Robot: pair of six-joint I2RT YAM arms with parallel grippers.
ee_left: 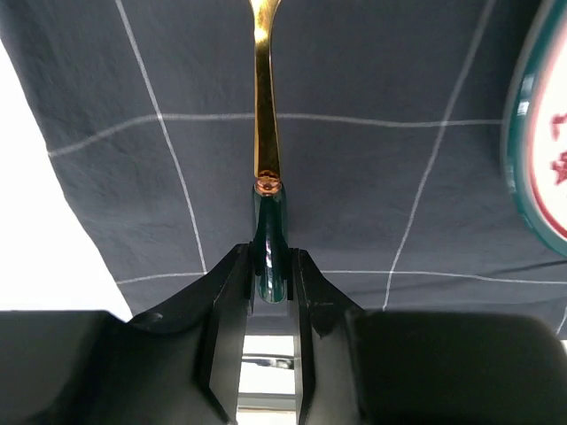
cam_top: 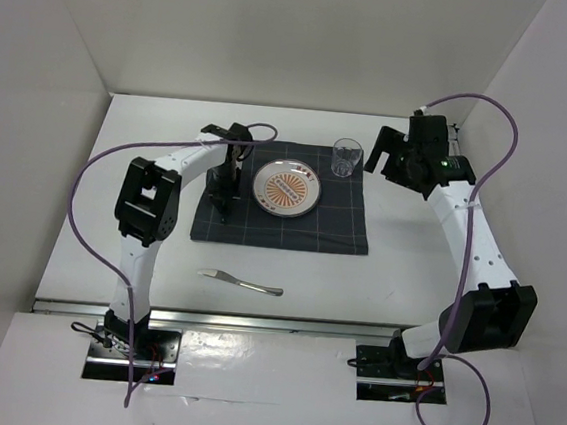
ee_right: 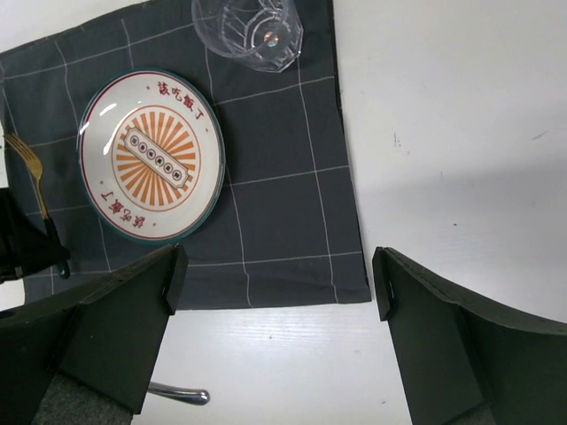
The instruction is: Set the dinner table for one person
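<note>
The dinner table (cam_top: 149, 149) is the big white surface. A dark grey grid cloth (cam_top: 338, 223) lies on it, with a plate (cam_top: 288, 190) with an orange sunburst in its middle and a clear glass (cam_top: 346, 158) at its far right corner. My left gripper (ee_left: 270, 270) is low over the cloth's left part, left of the plate (ee_left: 542, 133). It is shut on the dark green handle of a gold fork (ee_left: 264, 115), which lies flat on the cloth (ee_left: 381, 177). My right gripper (ee_right: 279, 283) is open and empty, high above the cloth's right edge (ee_right: 283, 204).
A silver knife (cam_top: 242, 283) lies on the bare table in front of the cloth; its handle end shows in the right wrist view (ee_right: 182, 394). The plate (ee_right: 151, 155), the glass (ee_right: 248, 31) and the fork (ee_right: 31, 177) also show there. White walls enclose the table.
</note>
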